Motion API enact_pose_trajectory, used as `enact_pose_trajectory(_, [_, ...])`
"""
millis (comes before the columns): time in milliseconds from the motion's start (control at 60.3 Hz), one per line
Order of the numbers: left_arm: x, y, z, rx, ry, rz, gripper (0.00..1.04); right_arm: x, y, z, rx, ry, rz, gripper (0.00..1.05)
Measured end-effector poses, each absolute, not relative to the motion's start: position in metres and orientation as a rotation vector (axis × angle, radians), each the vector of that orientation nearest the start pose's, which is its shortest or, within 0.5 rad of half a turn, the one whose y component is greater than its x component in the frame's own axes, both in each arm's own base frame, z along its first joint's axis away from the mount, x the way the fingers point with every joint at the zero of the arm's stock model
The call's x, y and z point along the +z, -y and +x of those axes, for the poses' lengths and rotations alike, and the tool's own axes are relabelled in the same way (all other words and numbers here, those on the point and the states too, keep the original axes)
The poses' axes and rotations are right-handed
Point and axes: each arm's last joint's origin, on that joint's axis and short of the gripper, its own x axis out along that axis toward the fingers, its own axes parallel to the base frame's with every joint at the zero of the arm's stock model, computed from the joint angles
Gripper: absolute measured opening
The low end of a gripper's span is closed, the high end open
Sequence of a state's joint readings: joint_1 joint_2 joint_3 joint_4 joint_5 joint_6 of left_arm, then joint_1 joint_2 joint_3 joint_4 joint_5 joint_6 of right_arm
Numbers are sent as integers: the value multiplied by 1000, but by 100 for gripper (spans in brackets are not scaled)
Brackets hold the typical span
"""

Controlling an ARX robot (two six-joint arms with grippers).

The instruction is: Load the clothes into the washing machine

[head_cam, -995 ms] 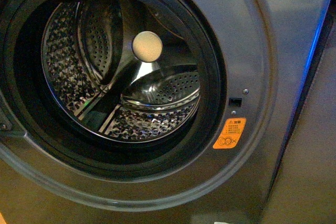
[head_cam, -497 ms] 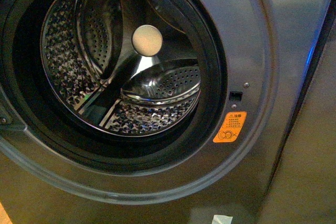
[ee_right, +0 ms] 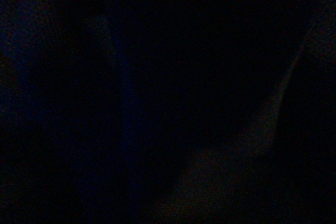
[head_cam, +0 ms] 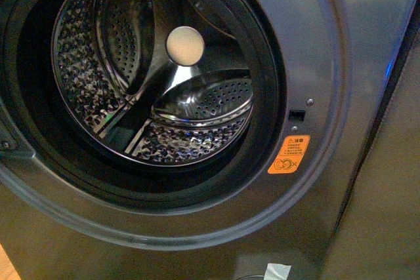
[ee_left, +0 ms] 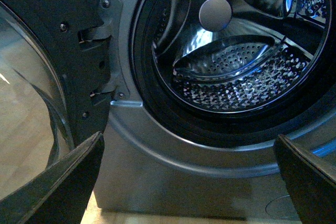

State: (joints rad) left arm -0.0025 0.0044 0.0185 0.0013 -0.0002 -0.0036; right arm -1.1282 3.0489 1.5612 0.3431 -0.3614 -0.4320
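While the washing machine [head_cam: 321,50] fills your front view, its door [ee_left: 31,108] stands swung open beside the black gasket [head_cam: 269,96], with the perforated drum [head_cam: 85,83] gleaming inside. Your left pincer [ee_left: 188,139]: spread wide, gripping nothing, facing the drum. Right wrist view dark; you cannot tell the right pincer's state. Clothes: whereabouts not discernible. Orange sticker [head_cam: 289,154] just beside the gasket.

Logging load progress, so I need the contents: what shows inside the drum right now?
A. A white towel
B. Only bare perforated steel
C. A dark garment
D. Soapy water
B: in the front and left wrist views the drum shows only its shiny perforated steel, with no fabric in it.
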Motion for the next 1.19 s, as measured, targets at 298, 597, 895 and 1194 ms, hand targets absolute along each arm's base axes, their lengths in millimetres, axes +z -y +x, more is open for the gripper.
enact_pose_trajectory(298, [170,0,97,-2,15,-3,98,-196,361,180,-555,-922,365,55])
enact_pose_trajectory(597, [170,0,97,-2,15,-3,98,-162,355,182,-641,-805,324,18])
enact_pose_trajectory(895, [170,0,97,-2,15,-4,98,-54,367,188,-621,-509,205,14])
enact_pose_trajectory(1194, [170,0,97,-2,15,-4,98,78,355,171,-561,-207,125,14])
